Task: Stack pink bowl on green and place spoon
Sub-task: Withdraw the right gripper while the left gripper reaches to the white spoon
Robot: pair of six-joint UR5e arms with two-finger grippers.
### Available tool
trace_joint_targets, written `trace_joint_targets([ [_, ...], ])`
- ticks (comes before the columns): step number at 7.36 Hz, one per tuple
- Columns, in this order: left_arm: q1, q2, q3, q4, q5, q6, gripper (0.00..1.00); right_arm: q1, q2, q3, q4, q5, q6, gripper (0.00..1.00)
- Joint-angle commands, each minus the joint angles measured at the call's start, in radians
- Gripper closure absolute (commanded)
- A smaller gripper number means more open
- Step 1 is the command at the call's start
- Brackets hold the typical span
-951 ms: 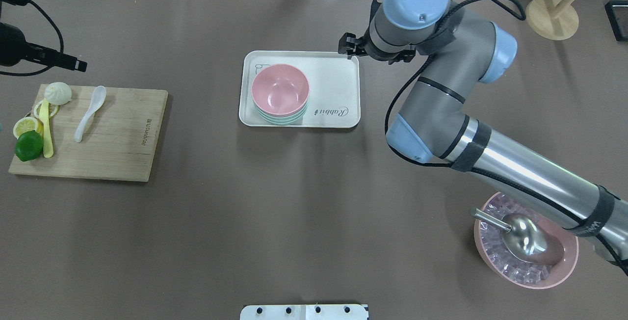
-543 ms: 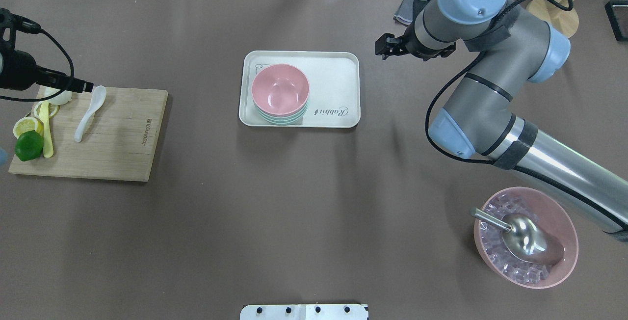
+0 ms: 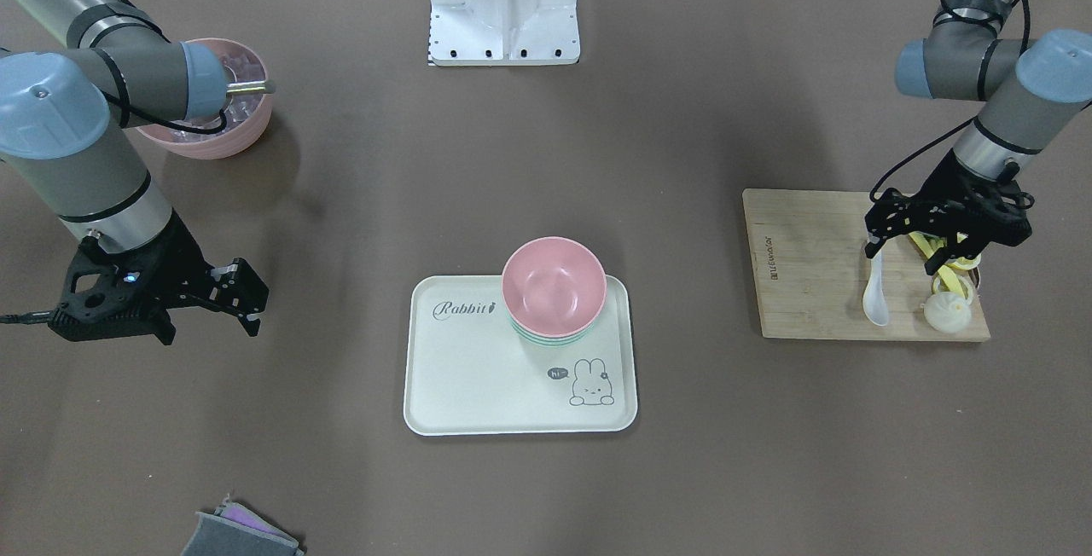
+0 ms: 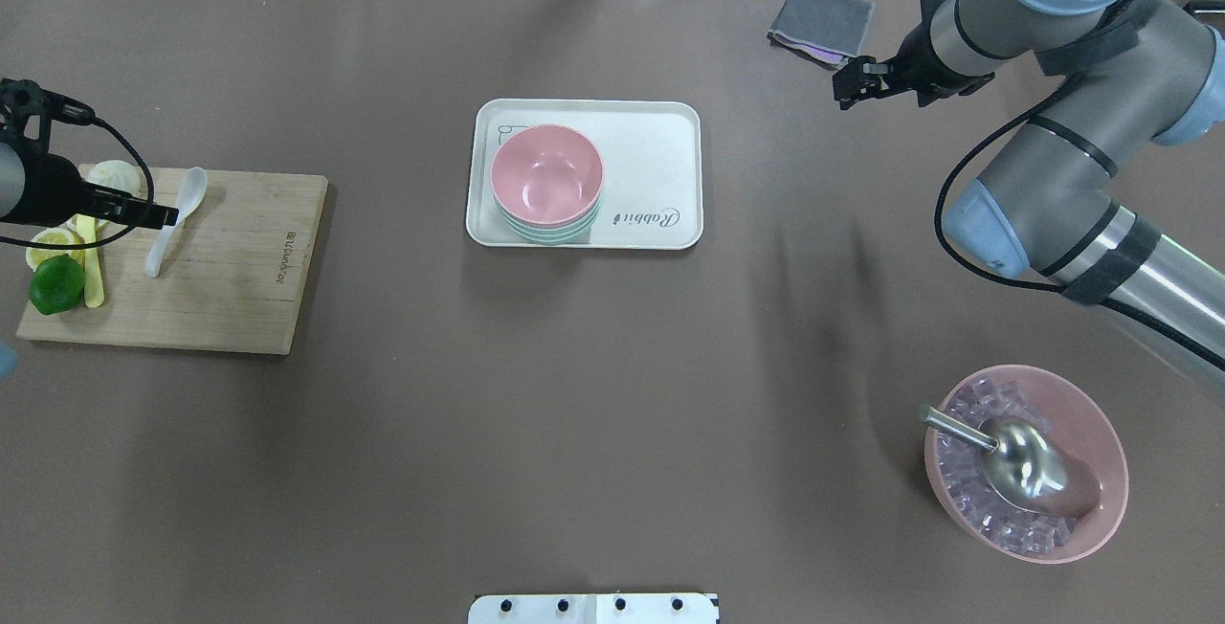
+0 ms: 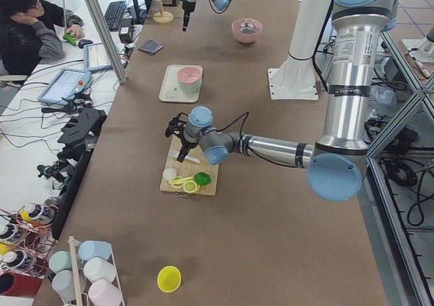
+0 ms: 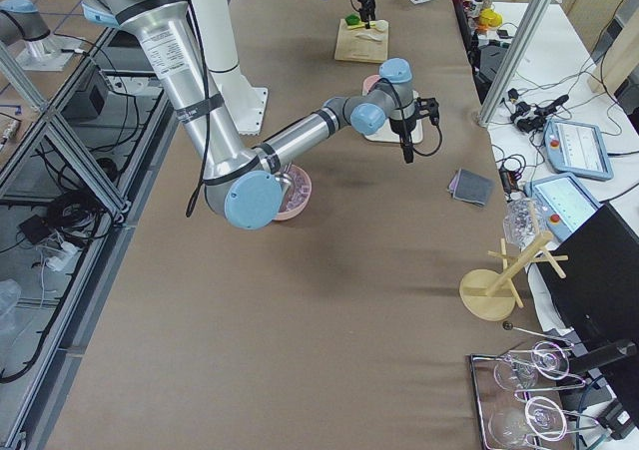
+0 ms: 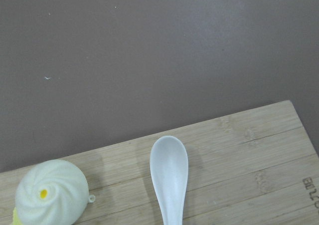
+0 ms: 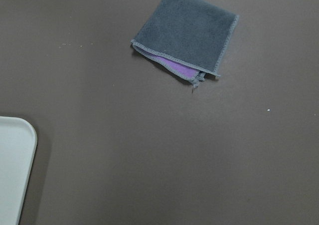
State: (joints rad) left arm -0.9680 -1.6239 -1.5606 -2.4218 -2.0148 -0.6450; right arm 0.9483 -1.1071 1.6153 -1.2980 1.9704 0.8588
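Front-facing: the left gripper (image 3: 902,253) hung spread and empty over the white spoon (image 3: 876,300) on the board (image 3: 802,283); contact unclear. The right gripper (image 3: 247,296) gaped, empty, above the counter (image 3: 341,471).

Overhead: the pink bowl (image 4: 546,174) sat nested on the green bowl (image 4: 550,231).

Left wrist: the spoon's handle was cut off.

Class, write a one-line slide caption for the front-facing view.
Pink bowl stacked on green bowls in tray; left gripper over white spoon.

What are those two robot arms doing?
The pink bowl already sits on the green bowls on the tray. The left pincer hovers open over the white spoon on the wooden board, likely about to grab it. The right pincer is open and empty, off to the side.
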Motion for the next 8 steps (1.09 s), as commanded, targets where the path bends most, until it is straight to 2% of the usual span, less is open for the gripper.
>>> trace_joint_targets([
  [1, 0.034, 0.003, 0.008, -0.003, 0.024, -0.001, 0.33, 0.009, -0.02, 0.003, 0.003, 0.004, -0.009, 0.0],
  [2, 0.037, 0.003, 0.008, -0.005, 0.024, -0.001, 0.42, 0.01, -0.037, 0.02, 0.002, 0.002, -0.01, 0.0],
  [7, 0.051, 0.001, 0.043, -0.028, 0.024, -0.001, 0.46, 0.012, -0.046, 0.023, 0.002, 0.002, -0.009, 0.0],
  [8, 0.051, 0.001, 0.044, -0.04, 0.019, -0.004, 0.53, 0.012, -0.046, 0.025, 0.003, 0.002, -0.009, 0.0],
])
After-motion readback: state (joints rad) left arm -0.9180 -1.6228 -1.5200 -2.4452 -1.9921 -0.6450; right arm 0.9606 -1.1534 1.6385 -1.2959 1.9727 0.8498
